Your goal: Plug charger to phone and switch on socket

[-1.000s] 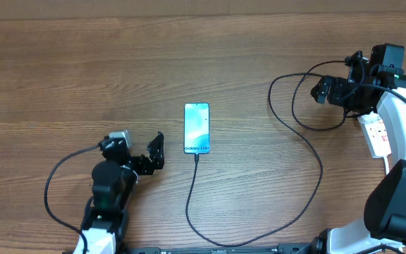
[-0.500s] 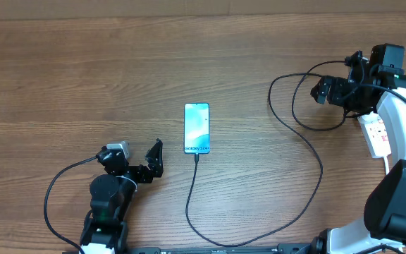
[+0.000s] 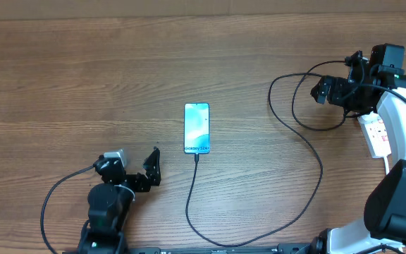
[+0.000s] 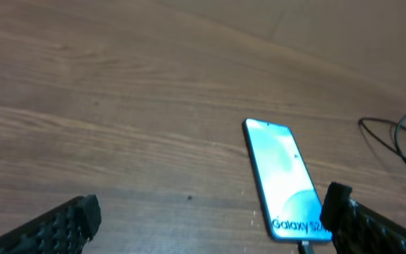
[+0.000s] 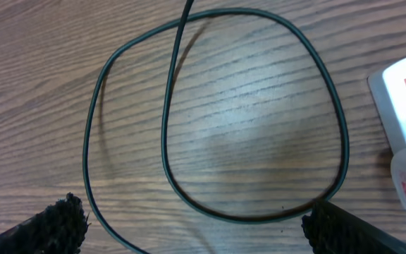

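The phone [image 3: 197, 128] lies flat mid-table with its light blue screen lit, also seen in the left wrist view [image 4: 284, 176]. The charger [image 3: 321, 169], a thin black cable, runs from the phone's bottom edge along the front and up into a loop at the right [image 5: 164, 141]. Its connector tip [image 4: 303, 247] sits at the phone's bottom edge. My left gripper [image 3: 152, 168] [image 4: 206, 222] hangs open, left of and below the phone, holding nothing. Over the cable loop my right gripper [image 3: 324, 90] [image 5: 196, 222] is open and empty. The white socket [image 3: 377, 134] [image 5: 404, 92] with red switches lies right of it.
The right arm's white body [image 3: 400, 127] covers much of the power strip. A black lead [image 3: 55, 190] from the left arm curves over the wood at the front left. The table's far edge [image 3: 203, 14] runs along the top.
My left arm has drawn back toward the front edge, away from the phone, its gripper still open. The right arm, phone and cable have not moved.
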Tool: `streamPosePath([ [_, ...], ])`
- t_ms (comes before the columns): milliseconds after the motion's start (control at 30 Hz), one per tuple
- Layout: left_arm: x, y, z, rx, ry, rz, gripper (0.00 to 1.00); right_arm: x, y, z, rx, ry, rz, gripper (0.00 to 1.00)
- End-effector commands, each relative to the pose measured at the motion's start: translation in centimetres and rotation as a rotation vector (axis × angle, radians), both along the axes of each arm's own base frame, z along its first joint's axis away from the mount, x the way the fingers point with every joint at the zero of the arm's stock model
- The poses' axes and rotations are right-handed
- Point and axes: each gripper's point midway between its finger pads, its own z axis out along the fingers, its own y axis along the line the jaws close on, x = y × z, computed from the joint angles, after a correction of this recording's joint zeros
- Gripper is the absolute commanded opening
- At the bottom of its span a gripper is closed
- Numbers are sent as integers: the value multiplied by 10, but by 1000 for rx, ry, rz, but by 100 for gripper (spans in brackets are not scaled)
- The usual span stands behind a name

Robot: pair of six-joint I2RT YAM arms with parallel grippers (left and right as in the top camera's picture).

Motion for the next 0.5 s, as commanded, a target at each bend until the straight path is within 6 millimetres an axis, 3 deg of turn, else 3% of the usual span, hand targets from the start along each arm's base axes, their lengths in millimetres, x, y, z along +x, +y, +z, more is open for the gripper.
streamPosePath([
  [0, -5, 7, 10, 7, -48, 35, 100, 1, 2, 6, -2, -20, 6, 100],
  [467, -11, 9, 50, 234, -266, -8, 100, 1, 2, 6, -2, -20, 6, 100],
])
